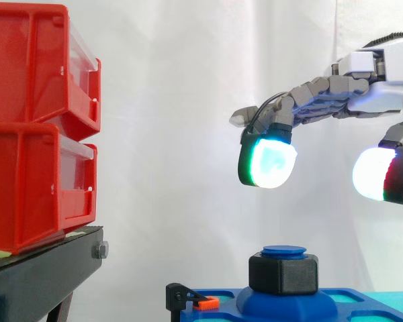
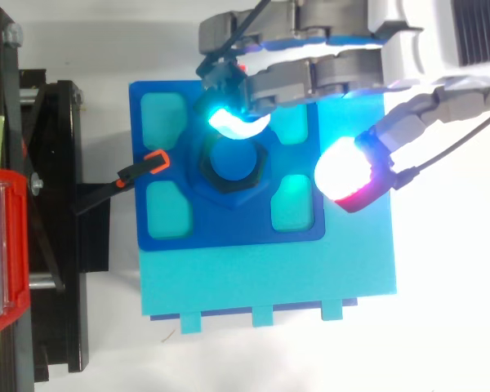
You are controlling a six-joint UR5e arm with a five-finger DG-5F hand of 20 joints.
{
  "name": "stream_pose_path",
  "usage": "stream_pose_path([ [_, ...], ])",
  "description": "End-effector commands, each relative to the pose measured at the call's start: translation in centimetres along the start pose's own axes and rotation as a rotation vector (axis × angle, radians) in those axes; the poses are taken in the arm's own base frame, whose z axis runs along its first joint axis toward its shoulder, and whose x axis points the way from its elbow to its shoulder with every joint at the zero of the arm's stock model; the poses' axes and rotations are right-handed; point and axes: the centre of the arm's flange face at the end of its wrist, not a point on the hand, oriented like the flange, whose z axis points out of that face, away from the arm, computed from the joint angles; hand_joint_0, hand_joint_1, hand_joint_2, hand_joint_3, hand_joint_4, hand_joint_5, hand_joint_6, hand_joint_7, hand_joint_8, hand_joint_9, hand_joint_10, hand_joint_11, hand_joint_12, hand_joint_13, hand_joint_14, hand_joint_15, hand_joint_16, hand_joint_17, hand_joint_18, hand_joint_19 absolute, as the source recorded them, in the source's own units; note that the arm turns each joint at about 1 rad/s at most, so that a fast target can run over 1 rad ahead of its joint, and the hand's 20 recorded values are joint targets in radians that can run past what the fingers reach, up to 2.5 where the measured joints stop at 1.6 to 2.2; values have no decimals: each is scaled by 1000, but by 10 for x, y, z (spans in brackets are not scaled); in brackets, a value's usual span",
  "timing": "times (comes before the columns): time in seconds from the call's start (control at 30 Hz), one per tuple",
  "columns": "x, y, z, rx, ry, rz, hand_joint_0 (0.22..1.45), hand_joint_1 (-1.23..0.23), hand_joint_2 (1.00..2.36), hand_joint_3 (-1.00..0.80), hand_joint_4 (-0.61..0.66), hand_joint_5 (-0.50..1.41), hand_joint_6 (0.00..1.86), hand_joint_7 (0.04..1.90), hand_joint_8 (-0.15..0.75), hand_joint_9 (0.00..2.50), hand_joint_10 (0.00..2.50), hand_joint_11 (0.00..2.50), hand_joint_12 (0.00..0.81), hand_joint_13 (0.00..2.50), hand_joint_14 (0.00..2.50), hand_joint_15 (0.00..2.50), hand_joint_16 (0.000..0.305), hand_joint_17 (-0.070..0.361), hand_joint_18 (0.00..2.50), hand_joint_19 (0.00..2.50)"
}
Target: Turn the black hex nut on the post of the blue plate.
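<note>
At the far left two red bins (image 1: 33,127) sit stacked one on the other on a black stand (image 1: 40,275) before the white curtain. Just right of the stand, a small black clamp with an orange tip (image 2: 153,162) reaches to the left edge of the blue plate (image 2: 229,229). From above, the plate lies on a larger teal slab (image 2: 269,282) and has pale green recesses near its corners. At the middle of the plate a raised blue mound carries the post (image 1: 284,251), and the black hex nut (image 1: 283,275) sits around it, with the post's round blue cap showing just above the nut's top face. The hand (image 1: 376,94) comes in from the right and hangs above the nut, apart from it. Its fingers are stretched out and relaxed, grasping nothing. One finger pad (image 1: 269,161), glowing white and cyan, is over the nut's far side, and the thumb pad (image 1: 379,174), white with a red edge, hangs lower to the right, above the plate's right part.
</note>
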Motion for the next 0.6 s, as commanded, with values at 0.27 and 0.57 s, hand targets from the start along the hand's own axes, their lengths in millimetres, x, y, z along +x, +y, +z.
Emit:
stream_pose_path([
  [0.27,13,13,15,-10,-11,-2,410,-594,1000,-500,195,-269,500,884,35,3,521,192,244,56,1,58,39,87,165,251],
  [0.57,15,21,22,-6,-25,-5,410,-608,1000,-500,191,-270,500,879,39,0,570,213,243,53,2,61,38,86,164,248],
])
